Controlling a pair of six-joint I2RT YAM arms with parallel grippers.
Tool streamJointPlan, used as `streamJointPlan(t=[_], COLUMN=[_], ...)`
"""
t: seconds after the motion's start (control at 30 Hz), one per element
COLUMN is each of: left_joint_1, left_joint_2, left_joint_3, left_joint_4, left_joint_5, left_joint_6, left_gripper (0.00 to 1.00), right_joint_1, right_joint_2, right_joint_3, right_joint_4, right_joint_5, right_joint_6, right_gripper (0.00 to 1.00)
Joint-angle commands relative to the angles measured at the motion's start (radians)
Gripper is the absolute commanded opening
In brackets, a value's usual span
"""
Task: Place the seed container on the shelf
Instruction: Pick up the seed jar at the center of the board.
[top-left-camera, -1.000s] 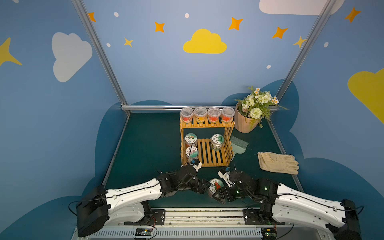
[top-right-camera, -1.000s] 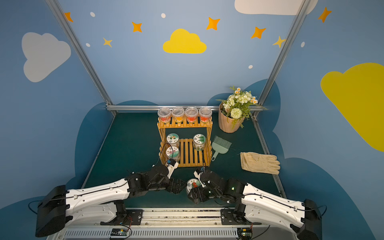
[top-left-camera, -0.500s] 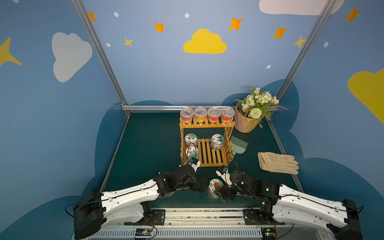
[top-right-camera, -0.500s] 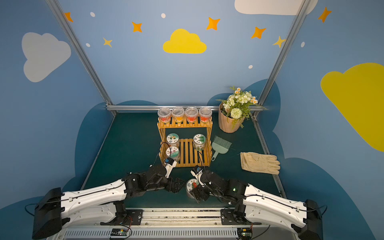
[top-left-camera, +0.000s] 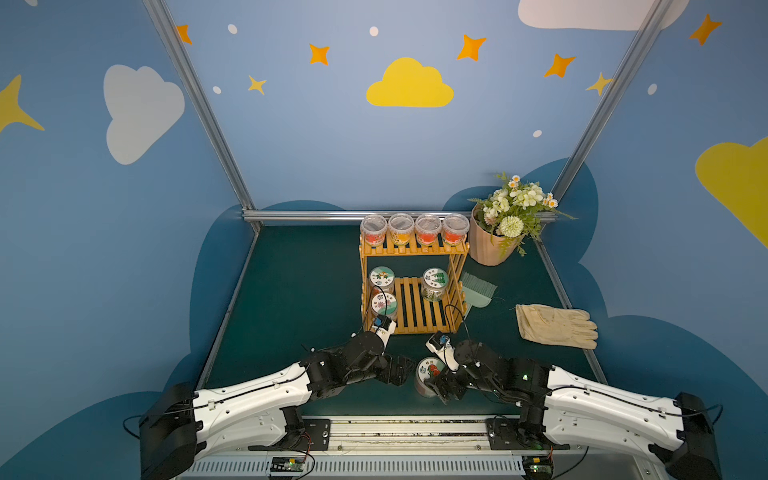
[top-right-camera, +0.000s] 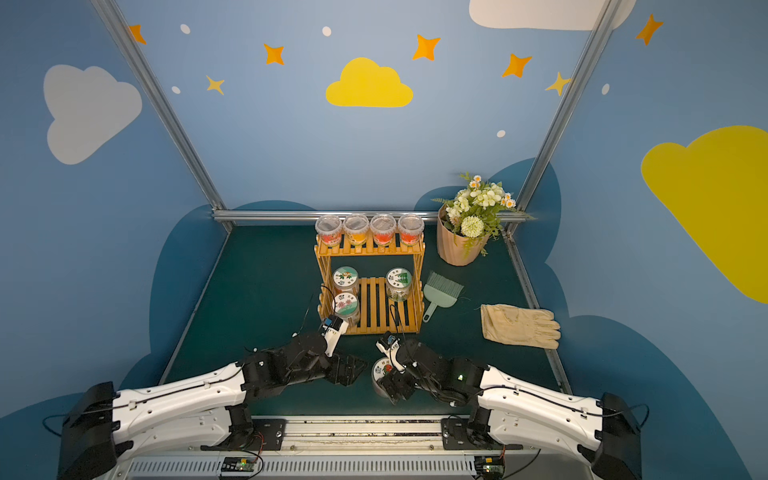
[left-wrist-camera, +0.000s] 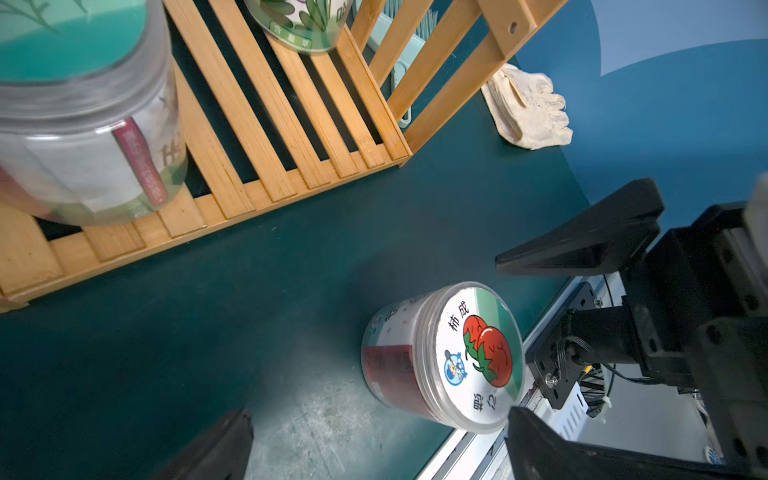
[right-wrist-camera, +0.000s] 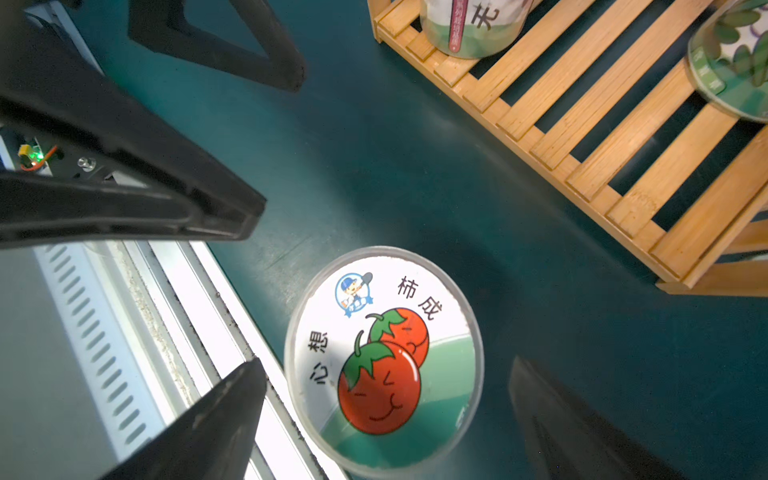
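seed container (right-wrist-camera: 384, 361) lid: "心想柿成" | jar (right-wrist-camera: 473, 25) on shelf (right-wrist-camera: 453, 70): "无"

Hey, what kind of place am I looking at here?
Probably a staged, garden-themed booth rather than a real shed: a wooden shelf stocked with seed jars, a flowerpot and a work glove on a green mat, inside blue walls painted with cartoon clouds.

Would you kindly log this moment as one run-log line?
right hand open, straddling seed container | container upright on mat before shelf | left hand open nearby
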Motion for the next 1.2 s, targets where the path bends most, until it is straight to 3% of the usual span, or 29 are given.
streamJointPlan(t=[0.0,0.13,0.73,1.03,1.17], left_joint_1=[0.004,0.004,0.004,0.005,0.008], left_joint_2=[0.014,0.028,0.074,0.057,0.043], left_joint_3=[0.044,0.03,0.047,0.036,0.05], left_joint_4=[-0.02,0.004,0.005,-0.005,-0.045], left_joint_5=[-0.017,-0.02,0.0,-0.016,-0.028], left_joint_6=[0.021,0.005,0.008,0.005,0.006], left_gripper=[1.0,1.0,1.0,1.0,1.0], right_joint_1=[-0.006,-0.006,-0.008,-0.007,-0.007], right_joint_2=[0.035,0.084,0.239,0.237,0.195], right_joint_3=[0.01,0.014,0.082,0.114,0.093], right_joint_4=[0.002,-0.012,-0.044,-0.071,-0.06], right_joint_5=[0.004,0.049,-0.017,0.004,0.026], right_joint_6=[0.005,0.043,0.073,0.082,0.12], right_gripper=[0.98,0.98,0.92,0.91,0.97])
